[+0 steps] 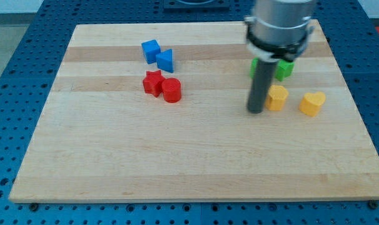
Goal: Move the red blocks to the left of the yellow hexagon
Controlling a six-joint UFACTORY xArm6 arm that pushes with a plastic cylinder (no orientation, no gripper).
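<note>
A red star block [152, 82] and a red cylinder block [172, 90] touch each other at the upper middle-left of the wooden board [146, 162]. The yellow hexagon [277, 98] lies at the right. My tip [256, 111] rests on the board just left of the yellow hexagon, about touching it, far to the right of the red blocks.
A yellow heart block [312, 104] lies right of the hexagon. A green block [284, 69] sits above the hexagon, partly hidden by my rod. A blue cube [150, 50] and a blue triangle block [166, 60] lie just above the red blocks.
</note>
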